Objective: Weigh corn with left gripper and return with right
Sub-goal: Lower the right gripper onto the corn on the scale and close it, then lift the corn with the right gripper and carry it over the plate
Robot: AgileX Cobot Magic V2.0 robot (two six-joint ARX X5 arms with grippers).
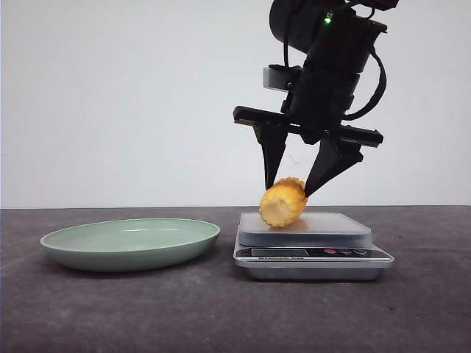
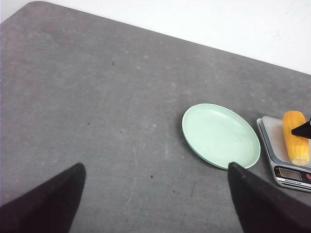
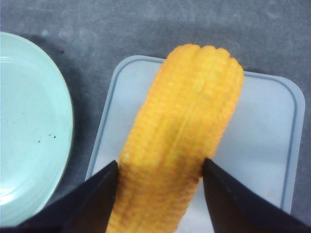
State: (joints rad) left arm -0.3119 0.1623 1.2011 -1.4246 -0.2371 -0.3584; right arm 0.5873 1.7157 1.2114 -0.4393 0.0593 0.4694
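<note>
The corn [image 1: 282,204] is a stubby yellow cob lying on the platform of a small kitchen scale [image 1: 313,254], pale cut end toward the front camera. My right gripper [image 1: 290,188] comes down on it from above. In the right wrist view its two black fingers are at the cob's sides [image 3: 161,164], closing on the corn [image 3: 189,111]. The cob still rests on the platform. My left gripper [image 2: 155,167] is open and empty, high over bare table; it does not show in the front view. From there the corn [image 2: 295,138] appears far off.
A pale green plate [image 1: 131,239] sits empty just left of the scale, also in the left wrist view [image 2: 221,133] and the right wrist view [image 3: 29,121]. The scale [image 2: 284,155] has a display and buttons on its front. The table is dark grey, with a white wall behind.
</note>
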